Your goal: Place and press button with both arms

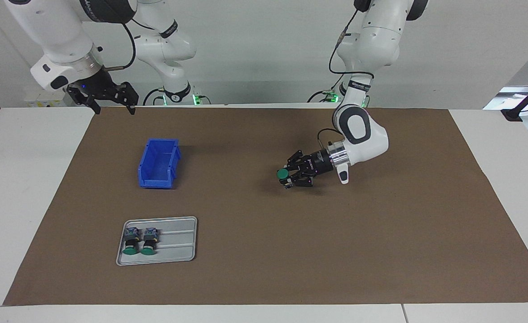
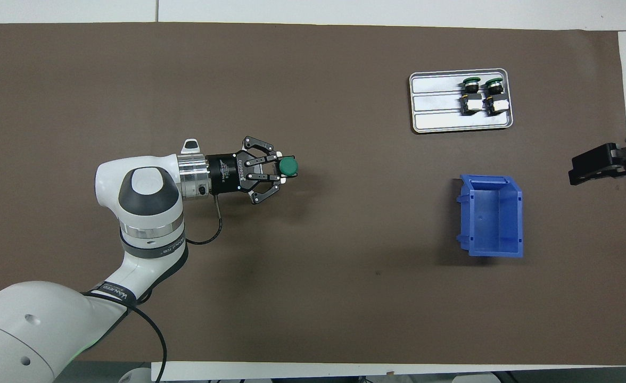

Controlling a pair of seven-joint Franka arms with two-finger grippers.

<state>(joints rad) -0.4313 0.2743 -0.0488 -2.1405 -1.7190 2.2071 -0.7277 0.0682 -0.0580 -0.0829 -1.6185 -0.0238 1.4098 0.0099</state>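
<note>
Brown mat (image 1: 264, 251); green-capped button (image 1: 283, 174) between left jaws

You're looking at two white jointed arms, the left arm (image 1: 363, 134) and the right arm (image 1: 62, 40), each with glossy rounded shells, dark grey oval joint covers and a black lettered band at the link seams. Each wrist ends in a ribbed silver ring, then a black cylindrical body carrying black open-link fingers (image 2: 270, 158); the left wrist also bears a small white tab. Black cables loop along both arms, and green lights glow at their bases.
</note>
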